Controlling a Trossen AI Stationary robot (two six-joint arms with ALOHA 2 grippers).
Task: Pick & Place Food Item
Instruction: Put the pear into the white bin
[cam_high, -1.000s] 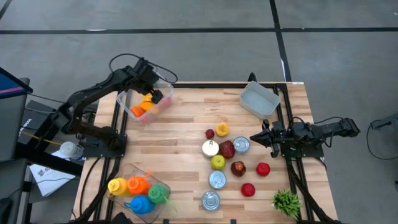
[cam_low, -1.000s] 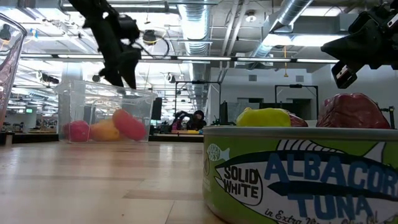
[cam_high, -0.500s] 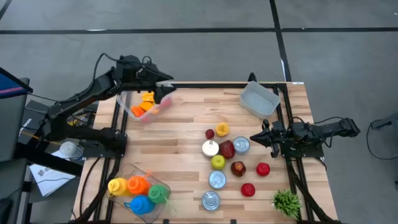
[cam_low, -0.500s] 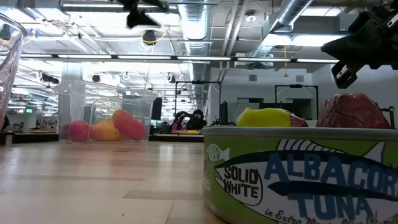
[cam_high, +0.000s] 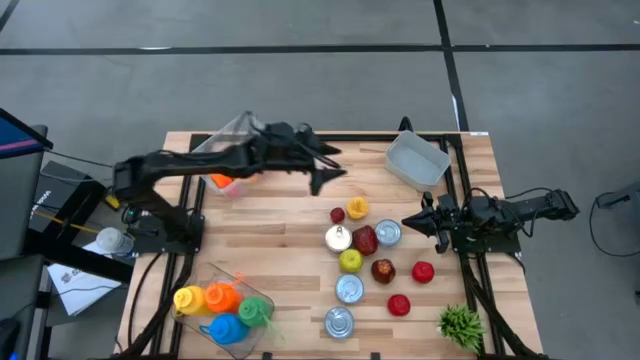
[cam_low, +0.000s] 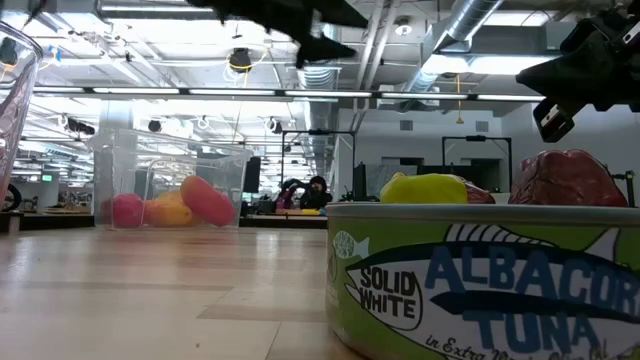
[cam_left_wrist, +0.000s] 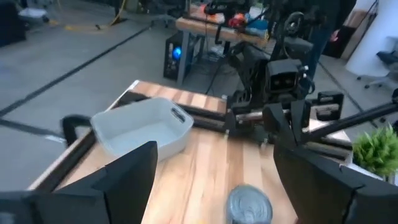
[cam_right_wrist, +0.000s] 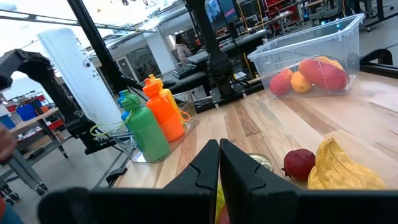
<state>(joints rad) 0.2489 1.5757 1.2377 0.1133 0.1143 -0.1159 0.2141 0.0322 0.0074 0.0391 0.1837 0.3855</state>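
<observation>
Fruit lay clustered among cans (cam_high: 349, 289) at mid-table as I held the left gripper (cam_high: 322, 172) above the boards between the clear bin (cam_high: 243, 128) and the pile, its fingers spread and empty. The yellow fruit (cam_high: 357, 208) sat nearest. I judged the step needed a straight descent over a single piece, jaws kept wide to clear the cans beside it. The right gripper (cam_high: 413, 219), fingers pressed together, waited at the pile's right edge.
</observation>
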